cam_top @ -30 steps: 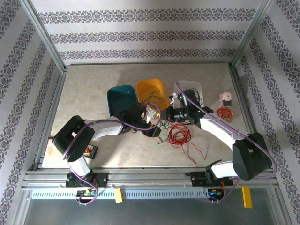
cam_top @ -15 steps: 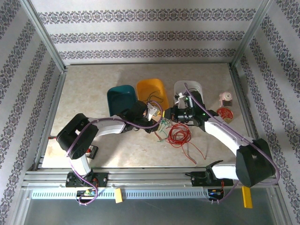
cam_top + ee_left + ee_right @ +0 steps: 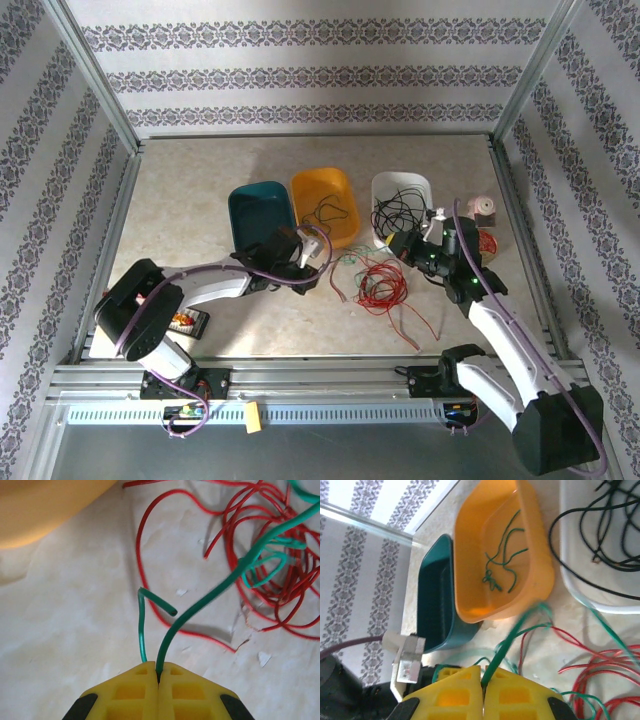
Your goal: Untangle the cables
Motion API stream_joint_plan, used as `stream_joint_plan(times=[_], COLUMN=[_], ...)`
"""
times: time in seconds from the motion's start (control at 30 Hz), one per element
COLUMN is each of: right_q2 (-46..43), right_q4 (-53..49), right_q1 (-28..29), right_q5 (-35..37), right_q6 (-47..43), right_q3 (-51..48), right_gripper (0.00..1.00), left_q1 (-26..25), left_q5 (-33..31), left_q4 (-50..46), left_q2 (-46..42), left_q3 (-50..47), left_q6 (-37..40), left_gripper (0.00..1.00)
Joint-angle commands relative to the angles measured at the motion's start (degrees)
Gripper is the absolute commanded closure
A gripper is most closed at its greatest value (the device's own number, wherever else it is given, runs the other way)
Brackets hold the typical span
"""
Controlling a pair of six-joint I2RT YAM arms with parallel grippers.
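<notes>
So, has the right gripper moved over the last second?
Yes. In the top view the right gripper, shut on the green cable, has shifted right, away from the orange bin; its arm no longer covers the white bin.

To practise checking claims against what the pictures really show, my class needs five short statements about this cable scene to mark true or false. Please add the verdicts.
1. The left end effector is shut on a green cable. True.
2. The white bin holds red cables. False: it holds black cables.
3. The red cables lie on the table, outside the bins. True.
4. The orange bin is empty. False: a thin green wire lies in it.
5. The right end effector is open. False: it is shut on a green cable.
</notes>
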Motion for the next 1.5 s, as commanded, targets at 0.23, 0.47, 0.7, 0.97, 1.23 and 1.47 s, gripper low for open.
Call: stream_joint_plan(times=[0.23,0.47,0.7,0.97,1.23,1.47], right_q2=[-7.3,-8.7,4.7,29.4,51.3,55.1], right_q4=[1.1,2.0,3.4,5.8,6.6,6.8], right_q1=[-2.3,-4.2,2.6,11.3,12.5,12.7], right_q5=[4.1,0.9,0.5,4.8,1.7,-1.0], right_q6=[-0.6,-2.9,-7.6,-9.8,-7.5,-7.4], right_q3=[-1.0,2.5,12.2,26.7,41.0,46.8], right_gripper=[0.97,0.95,0.93,0.94,0.91,0.42], left_q1=[-0.1,-0.1,-0.1,0.0,0.8,1.9], left_q5=[-3.2,-0.7,-3.7,-1.8,-1.4,-2.0], left_q4=[-6.5,-3.7,0.3,1.8,2.6,2.8], left_q2=[-4.2,-5.8,-6.6,-8.6,-11.5,-16.4], left_q3=[-4.5,-6.0,-5.7,-5.0,-6.2,-7.5], left_q6=[-1.0,-1.5,-2.2,-2.4,-3.7,-6.3], left_gripper=[1.0,1.0,1.0,1.0,1.0,1.0])
